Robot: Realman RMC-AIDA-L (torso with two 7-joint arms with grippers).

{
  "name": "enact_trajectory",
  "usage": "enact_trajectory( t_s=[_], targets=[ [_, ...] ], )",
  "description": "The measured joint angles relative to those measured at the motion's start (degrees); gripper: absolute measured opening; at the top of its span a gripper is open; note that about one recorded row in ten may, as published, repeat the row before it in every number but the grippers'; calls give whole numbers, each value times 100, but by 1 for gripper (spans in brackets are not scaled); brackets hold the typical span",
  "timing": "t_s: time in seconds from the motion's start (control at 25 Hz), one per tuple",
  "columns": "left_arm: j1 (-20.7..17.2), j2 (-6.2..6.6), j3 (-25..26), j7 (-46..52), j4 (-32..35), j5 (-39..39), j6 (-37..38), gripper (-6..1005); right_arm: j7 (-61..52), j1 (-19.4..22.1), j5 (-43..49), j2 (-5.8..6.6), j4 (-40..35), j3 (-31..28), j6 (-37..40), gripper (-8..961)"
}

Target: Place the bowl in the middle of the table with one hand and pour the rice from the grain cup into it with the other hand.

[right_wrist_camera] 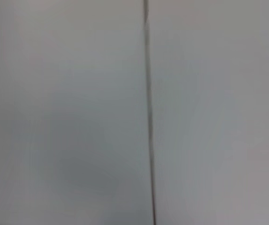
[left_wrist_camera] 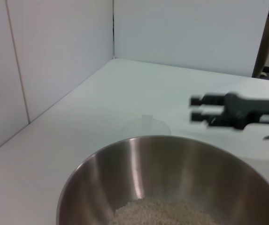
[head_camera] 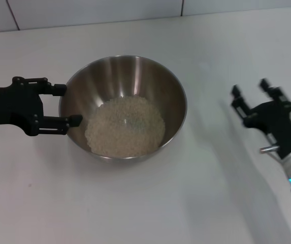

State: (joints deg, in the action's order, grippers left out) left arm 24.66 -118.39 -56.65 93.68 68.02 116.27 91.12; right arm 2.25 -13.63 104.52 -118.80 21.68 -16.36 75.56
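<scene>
The steel bowl [head_camera: 123,76] stands in the middle of the white table [head_camera: 196,203] and holds a pale heap of rice [head_camera: 125,125]. My left gripper [head_camera: 66,105] is open at the bowl's left side, one fingertip on each side of that part of the rim. In the left wrist view the bowl [left_wrist_camera: 172,173] fills the foreground. Beyond it the clear grain cup [left_wrist_camera: 145,126] stands on the table, looking empty. My right gripper [head_camera: 252,91] is open and holds nothing; it hovers to the right of the bowl, and the left wrist view shows it [left_wrist_camera: 194,108] past the cup.
A tiled white wall [head_camera: 135,10] runs along the far edge of the table and also shows in the left wrist view as the wall [left_wrist_camera: 54,56]. The right wrist view holds only a pale surface with one dark seam [right_wrist_camera: 148,117].
</scene>
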Motion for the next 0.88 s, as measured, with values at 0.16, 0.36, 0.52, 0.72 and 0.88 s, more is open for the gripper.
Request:
enact_trajectory(
  t_s=[0.16,0.36,0.52,0.72,0.88],
  targets=[
    [-9,0,-11,0,-19,0,1,796,-233,25,192,505,390,43,748,724],
    [15,5,-29,0,-69,0,1,796,-918,-476,887,1727,1578,14,120,829],
    [14,7,-38,0,-70,0,2,796,-1811,-947,1748,2270,1753,-16,-80,829],
    [30,8,-39,0,-70,0,0,796,-4430,-1953,3804,2628,851,-110,13,828],
    [34,9,-43,0,-70,0,-9,796,-5576,-2551,5074,2506,-235,-233,607,829]
  ],
)
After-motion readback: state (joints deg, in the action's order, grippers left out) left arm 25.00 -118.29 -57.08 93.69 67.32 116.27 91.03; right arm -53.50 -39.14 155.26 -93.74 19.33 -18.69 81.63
